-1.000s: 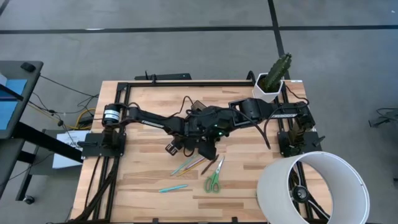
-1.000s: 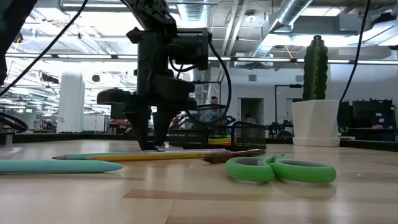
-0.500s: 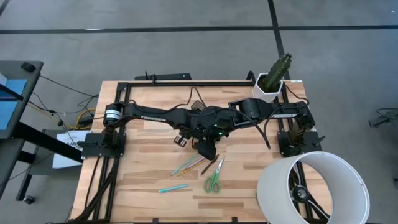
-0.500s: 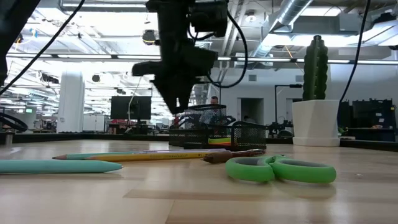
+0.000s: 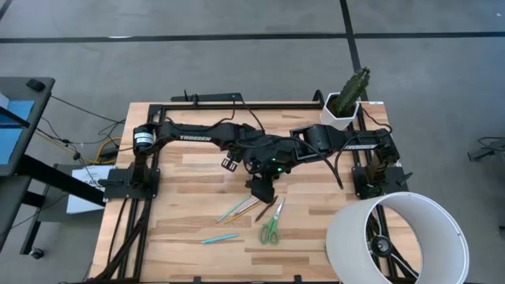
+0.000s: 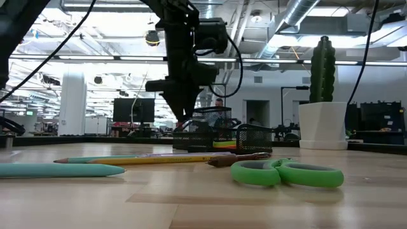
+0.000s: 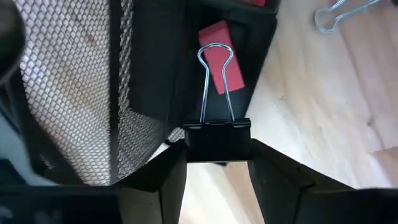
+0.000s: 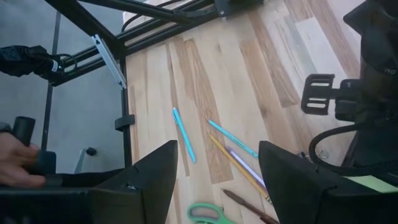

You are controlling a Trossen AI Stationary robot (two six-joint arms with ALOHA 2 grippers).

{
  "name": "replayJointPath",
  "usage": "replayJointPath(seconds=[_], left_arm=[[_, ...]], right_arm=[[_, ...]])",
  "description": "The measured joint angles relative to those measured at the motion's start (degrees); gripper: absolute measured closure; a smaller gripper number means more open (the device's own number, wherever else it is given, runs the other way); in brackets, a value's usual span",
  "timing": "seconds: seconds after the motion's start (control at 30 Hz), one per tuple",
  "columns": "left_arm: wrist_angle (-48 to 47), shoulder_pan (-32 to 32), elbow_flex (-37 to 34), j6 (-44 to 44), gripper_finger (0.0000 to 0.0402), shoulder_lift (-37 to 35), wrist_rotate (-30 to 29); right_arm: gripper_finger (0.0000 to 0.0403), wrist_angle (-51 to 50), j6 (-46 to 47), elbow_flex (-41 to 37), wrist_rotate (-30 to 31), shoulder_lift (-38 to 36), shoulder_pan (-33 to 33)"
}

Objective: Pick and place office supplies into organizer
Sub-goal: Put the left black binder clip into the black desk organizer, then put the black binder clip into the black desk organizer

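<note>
My left gripper (image 7: 217, 163) hangs over the black mesh organizer (image 7: 68, 81), shut on a black binder clip (image 7: 217, 140). A pink-red block (image 7: 221, 56) lies in the organizer's low tray. In the low view the organizer (image 6: 216, 137) stands behind my left gripper (image 6: 182, 117). Green-handled scissors (image 5: 271, 225), a bunch of pens and pencils (image 5: 241, 209) and a teal pen (image 5: 218, 238) lie flat on the table nearer the front. My right gripper (image 8: 214, 180) waits open, high above the pens, near the table's middle (image 5: 261, 188). My left gripper pinches the binder clip's black body (image 7: 217, 149) between its two fingers, one on each end of it. The fingers come from above, pointing steeply down. The clip is lifted clear, its wire handles (image 7: 214, 81) pointing down toward the organizer.
A white pot with a cactus (image 5: 346, 102) stands at the far right corner and a large white cylinder (image 5: 394, 237) at the near right. A loose wire clip handle (image 7: 339, 12) lies on the wood beside the organizer. A person's hand (image 8: 18, 165) shows beyond the table's edge.
My left gripper has risen off the table and gone toward the far edge and the organizer, carrying the binder clip, and has turned somewhat on the way. The pens and scissors have stayed where they were.
</note>
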Motion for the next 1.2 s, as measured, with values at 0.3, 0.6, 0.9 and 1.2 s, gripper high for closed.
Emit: replayJointPath(seconds=[0.3, 0.6, 0.9, 1.2], left_arm=[[4.4, 0.0, 0.0, -0.2, 0.0199, 0.0, 0.5], [-2.1, -2.6, 0.1, -0.6, 0.0162, 0.0, 2.3], [-5.9, -10.6, 0.2, -1.6, 0.0183, -0.6, 18.3], [7.5, -17.1, 0.2, 15.4, 0.0193, 0.6, 10.3]], right_arm=[[0.0184, 0.9, 0.0, 0.0, 0.0, 0.0, 0.0], [0.0184, 0.5, 0.0, 0.0, 0.0, 0.0, 0.0], [0.0184, -2.6, -1.5, 0.0, 0.1, -2.3, -0.5], [0.0184, 2.0, -1.6, 0.0, 0.2, -4.1, -0.1]])
